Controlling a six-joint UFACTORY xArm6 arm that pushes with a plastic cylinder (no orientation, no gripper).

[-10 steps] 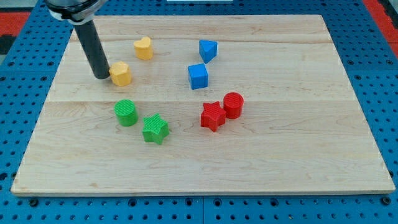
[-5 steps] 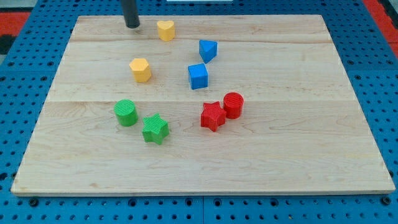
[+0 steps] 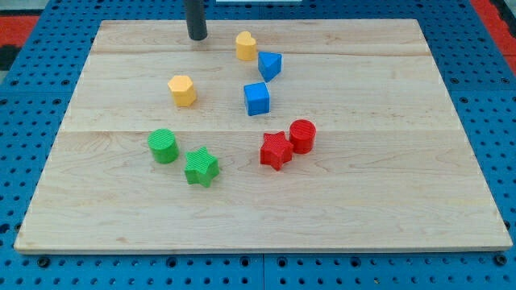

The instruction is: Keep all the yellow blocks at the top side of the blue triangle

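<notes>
The blue triangle [image 3: 270, 65] lies on the wooden board [image 3: 403, 161] near the view's top centre. A yellow heart block [image 3: 246, 46] sits just up and left of it, almost touching. A yellow hexagon block [image 3: 182, 90] lies farther left and lower, level with the blue cube [image 3: 256, 98]. My tip [image 3: 197, 36] rests near the board's top edge, left of the yellow heart with a gap between them, and above the yellow hexagon.
A green cylinder [image 3: 163, 146] and a green star [image 3: 201, 167] lie at lower left. A red star [image 3: 276, 150] and a red cylinder [image 3: 302, 135] touch each other below the blue cube. A blue pegboard [image 3: 32, 266] surrounds the board.
My tip pushed the yellow hexagon right, went to the top edge and moved right. The yellow heart slid right and up, to beside the blue triangle.
</notes>
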